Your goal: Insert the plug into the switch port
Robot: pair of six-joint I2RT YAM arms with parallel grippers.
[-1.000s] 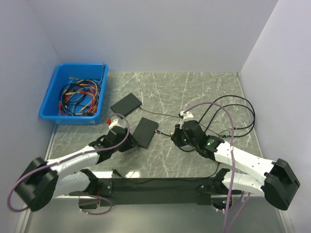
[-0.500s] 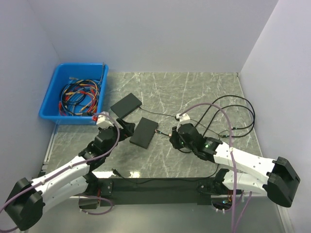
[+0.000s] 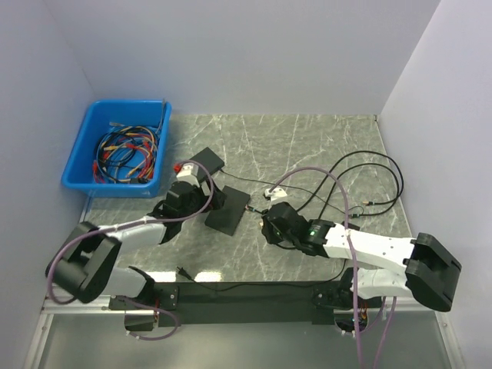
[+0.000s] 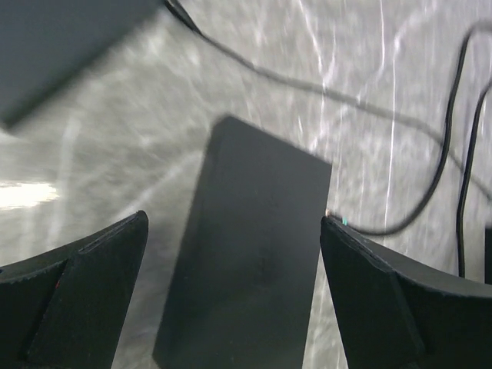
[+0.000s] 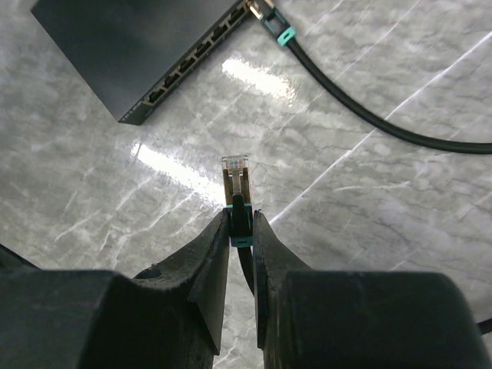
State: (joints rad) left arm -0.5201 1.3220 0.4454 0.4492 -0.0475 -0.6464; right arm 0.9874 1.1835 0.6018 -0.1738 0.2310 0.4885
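One grey marbled table [image 3: 307,138], veined in white, glossy enough to throw back lamp glare just beside the switch [image 3: 228,209]. Plain pale walls on three sides: beyond the switch, far to its left, far to its right.

Counted on that surface:
- Two flat black boxes: the switch, lying at a slant mid-table, and a second box [image 3: 200,164] just beyond its far left corner, apart from it.
- One blue bin [image 3: 81,157], well left of the switch and farther back, holding a tangle of orange, red, yellow and black leads [image 3: 123,150], too knotted to count.
- One row of ports [image 5: 184,69] along the switch's long side, the one turned to the right arm; exact number hard to make out.
- One connector [image 5: 286,36] with a teal boot, seated in the end port at the switch's far corner, with a black cable running off to the right.
- Several black cable loops [image 3: 373,173], well right of the switch; number of separate cables not clear.

At the left gripper [image 4: 233,223]: spread as wide as can be, hanging over the switch's left edge, near its far left corner, touching nothing that shows.

At the right gripper [image 5: 240,219]: pressed together on the plug [image 5: 235,173], pinching its teal boot. Clear tip pointed toward the port side of the switch, short of it, bare marble between. Not in any port.
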